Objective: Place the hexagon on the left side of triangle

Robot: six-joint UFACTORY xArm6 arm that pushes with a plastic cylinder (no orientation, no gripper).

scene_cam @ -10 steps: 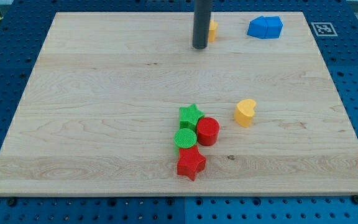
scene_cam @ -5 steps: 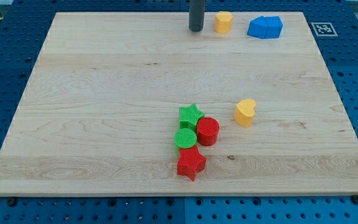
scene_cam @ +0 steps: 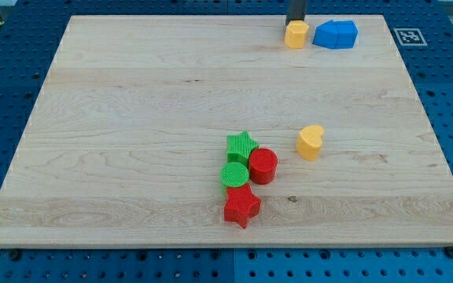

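Rod, no gripper on it, has my tip (scene_cam: 296,23) right behind the yellow hexagon (scene_cam: 296,34), toward the view's top; blue triangle (scene_cam: 336,34) sits just right.

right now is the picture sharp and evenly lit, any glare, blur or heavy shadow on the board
Camera view: sharp overall, with crisp wood grain on the board and ridges visible on the green cylinder. Lighting is soft and even, no glare; blocks such as the yellow heart cast only faint shadows. My tip, just behind the yellow hexagon beside the blue triangle, is in view; only the rod's upper part is cropped by the view's top edge.
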